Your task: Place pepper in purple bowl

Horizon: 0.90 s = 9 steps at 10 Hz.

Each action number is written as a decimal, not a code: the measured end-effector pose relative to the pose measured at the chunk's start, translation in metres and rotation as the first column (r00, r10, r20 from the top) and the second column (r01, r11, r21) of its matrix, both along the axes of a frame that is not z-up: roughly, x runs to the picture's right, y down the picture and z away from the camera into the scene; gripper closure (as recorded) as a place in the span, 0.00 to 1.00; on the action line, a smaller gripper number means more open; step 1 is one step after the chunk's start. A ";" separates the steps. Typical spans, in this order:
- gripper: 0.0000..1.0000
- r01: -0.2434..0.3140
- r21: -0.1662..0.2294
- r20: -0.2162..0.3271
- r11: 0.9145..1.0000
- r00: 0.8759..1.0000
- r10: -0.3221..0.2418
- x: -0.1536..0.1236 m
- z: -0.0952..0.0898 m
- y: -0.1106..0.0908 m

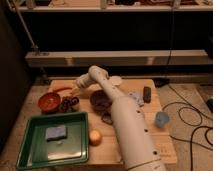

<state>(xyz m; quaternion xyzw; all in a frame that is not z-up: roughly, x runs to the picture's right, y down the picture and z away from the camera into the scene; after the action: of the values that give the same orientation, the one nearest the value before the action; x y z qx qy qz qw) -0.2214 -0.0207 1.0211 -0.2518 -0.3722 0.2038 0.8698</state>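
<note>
The pepper is a slim red-orange chili lying on the wooden table near its back left edge. My gripper hangs low just right of the pepper's end, at the tip of the white arm that reaches in from the front. Whether it touches the pepper I cannot tell. The purple bowl sits right of the gripper, partly behind the arm, and looks dark inside.
An orange-red bowl stands front left of the pepper, with dark grapes beside it. A green tray holds a blue sponge. An orange fruit, a blue cup and a dark block also stand on the table.
</note>
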 end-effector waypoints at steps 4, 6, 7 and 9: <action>0.39 -0.008 0.012 0.003 1.000 1.000 0.008 -0.005 0.001 0.000; 0.39 -0.004 0.018 0.003 1.000 1.000 0.004 -0.009 0.001 0.000; 0.39 0.000 0.020 0.003 1.000 1.000 0.000 -0.012 0.002 0.001; 0.39 0.001 0.020 -0.001 1.000 1.000 -0.001 -0.015 0.004 0.002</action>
<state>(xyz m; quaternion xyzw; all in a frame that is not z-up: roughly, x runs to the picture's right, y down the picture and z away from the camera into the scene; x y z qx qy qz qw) -0.2362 -0.0183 1.0248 -0.2430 -0.3737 0.1998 0.8725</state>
